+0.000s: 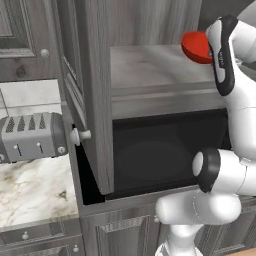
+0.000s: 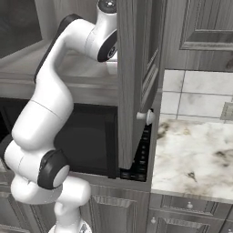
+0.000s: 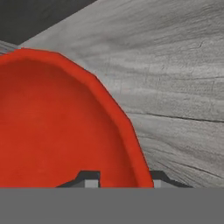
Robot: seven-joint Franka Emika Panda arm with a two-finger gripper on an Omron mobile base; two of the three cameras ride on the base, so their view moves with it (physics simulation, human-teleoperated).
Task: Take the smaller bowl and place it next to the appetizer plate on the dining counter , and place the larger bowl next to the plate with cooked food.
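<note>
Evidently the first step of the task is in hand: the smaller bowl, glossy red, is being taken from the wooden shelf of an open upper cabinet. In the hand view the bowl's rim runs between the two dark finger tips of the hand, one tip seen inside the bowl and one outside on the grey wood, so the jaws stand astride the rim and narrowed about it; whether the rim is firmly pinched cannot be told for certain. In the left base view the bowl is seen at the right end of the shelf, partly hidden behind the arm's dark wrist, with the cabinet door swung open to its left. Below the shelf a dark microwave is set into the cabinetry, and a toaster stands on the marbled desk further left.

The grip is judged to be at the point of closing or just closed. Next, a firm hold on the rim would be called for, then a lift clear of the shelf and a withdrawal past the open door without striking it. The bowl would then have to be carried to the dining desk and set beside the appetizer plate; the larger bowl is judged not yet dealt with.
</note>
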